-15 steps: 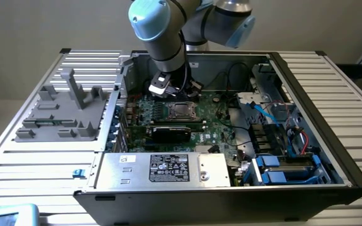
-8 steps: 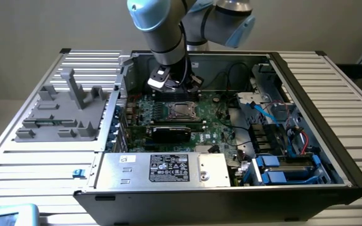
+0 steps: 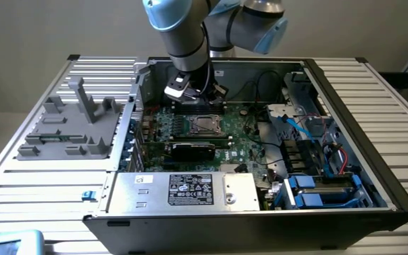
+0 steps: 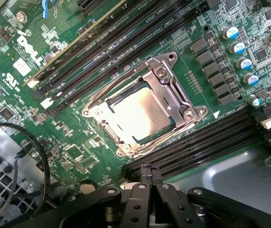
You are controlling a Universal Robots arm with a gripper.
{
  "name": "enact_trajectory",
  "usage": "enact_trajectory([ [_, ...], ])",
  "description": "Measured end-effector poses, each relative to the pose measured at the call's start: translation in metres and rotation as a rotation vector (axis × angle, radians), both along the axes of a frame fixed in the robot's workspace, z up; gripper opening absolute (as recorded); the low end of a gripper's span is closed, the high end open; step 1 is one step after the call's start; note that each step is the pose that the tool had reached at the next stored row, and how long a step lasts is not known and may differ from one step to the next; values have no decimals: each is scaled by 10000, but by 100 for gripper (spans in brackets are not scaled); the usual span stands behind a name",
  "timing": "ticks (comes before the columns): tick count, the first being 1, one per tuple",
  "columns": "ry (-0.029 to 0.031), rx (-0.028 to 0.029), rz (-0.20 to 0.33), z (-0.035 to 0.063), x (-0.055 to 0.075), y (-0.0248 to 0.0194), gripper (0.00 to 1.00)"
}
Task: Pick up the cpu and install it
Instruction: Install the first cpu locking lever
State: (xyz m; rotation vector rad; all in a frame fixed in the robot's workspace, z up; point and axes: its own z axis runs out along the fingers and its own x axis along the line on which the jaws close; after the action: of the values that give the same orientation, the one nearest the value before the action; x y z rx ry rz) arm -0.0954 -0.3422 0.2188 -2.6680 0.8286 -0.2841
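The cpu (image 4: 136,114) is a flat square chip with a dull silver top. It lies inside the metal socket frame (image 4: 173,90) on the green motherboard (image 4: 73,152). The exterior view shows the cpu (image 3: 204,125) in the middle of the open computer case. My gripper (image 3: 205,102) hangs just above and behind the socket. Its black fingers (image 4: 142,190) are pressed together with nothing between them, a short way off the socket's edge.
A black graphics card (image 3: 193,149) sits just in front of the socket, and a silver power supply box (image 3: 183,190) beyond that. Black memory slots (image 4: 126,38) flank the socket. Cables and blue drive bays (image 3: 317,188) fill the case's right. A grey fixture (image 3: 69,127) stands outside on the left.
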Motion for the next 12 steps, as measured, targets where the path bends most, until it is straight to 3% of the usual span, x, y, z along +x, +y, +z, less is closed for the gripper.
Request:
enact_trajectory([
  [3, 19, -104, -1, 17, -1, -4, 11],
  [5, 46, -144, 0, 30, 0, -4, 11],
  [12, 366, -271, 1, 74, 0, -7, 11],
])
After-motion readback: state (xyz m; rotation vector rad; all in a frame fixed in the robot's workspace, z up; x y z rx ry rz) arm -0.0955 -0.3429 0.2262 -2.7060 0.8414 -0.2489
